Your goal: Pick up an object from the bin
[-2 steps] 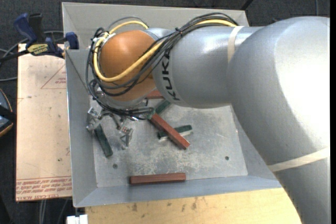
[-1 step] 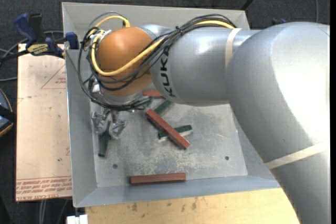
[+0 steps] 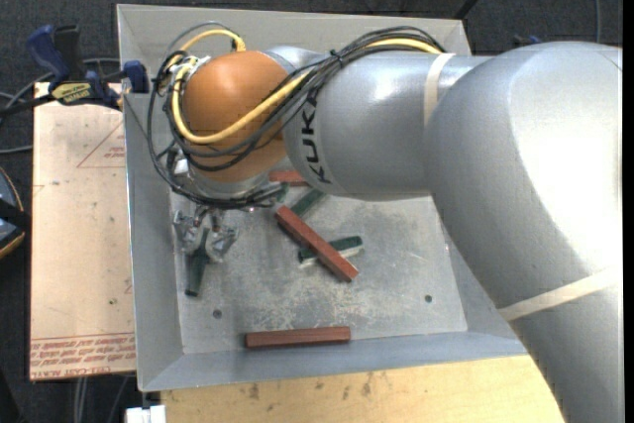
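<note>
Dark-green stick lay partly under the gripper, its length trailing outward; whether it gripped was unclear.

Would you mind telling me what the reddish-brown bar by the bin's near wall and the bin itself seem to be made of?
The reddish-brown bar looks like wood or matt plastic: even colour, no shine, straight edges; I cannot settle which. The bin looks like sheet metal, dull grey: thin folded walls, a scuffed, speckled floor.
</note>
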